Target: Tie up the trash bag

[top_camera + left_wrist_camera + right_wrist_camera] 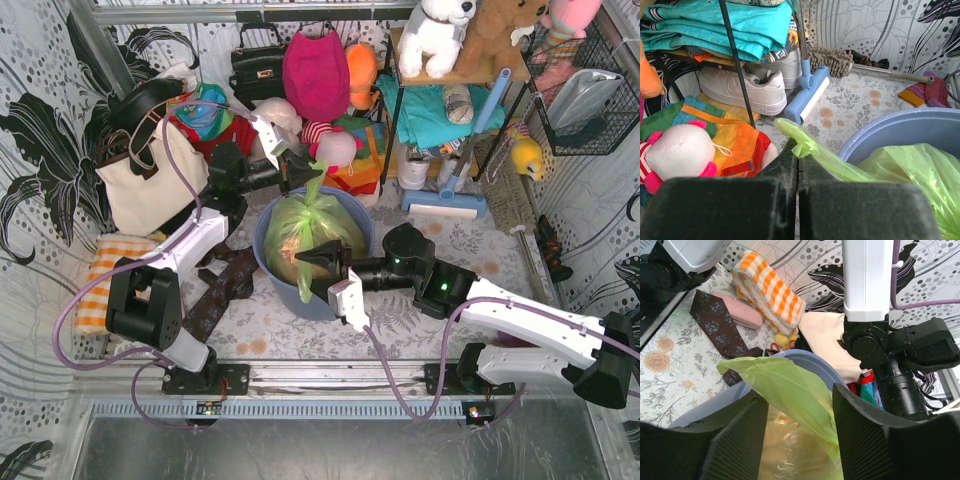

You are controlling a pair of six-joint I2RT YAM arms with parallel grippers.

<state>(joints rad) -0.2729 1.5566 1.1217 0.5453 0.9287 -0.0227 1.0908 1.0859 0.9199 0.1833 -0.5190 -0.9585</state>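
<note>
One trash bag (pixel 312 228) upright in the bin (pixel 260 240), neck pointing up; left gripper (pixel 308 172) pinches its flap, right gripper (pixel 797 397) just gapes.

The floral table (pixel 255 330) bears a blue bin (pixel 275 278), necktie (pixel 222 292), striped towel (pixel 100 278) and tote (pixel 145 190).

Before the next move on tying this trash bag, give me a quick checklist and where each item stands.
1. Left gripper shut on the trash bag: ok.
2. Right gripper shut on the bag's other flap: not ok; it is open, with the flap between its fingers.
3. Bag sitting in the blue bin: ok.
4. Knot formed: not ok.
5. Flaps long enough to tie: cannot tell.
</note>
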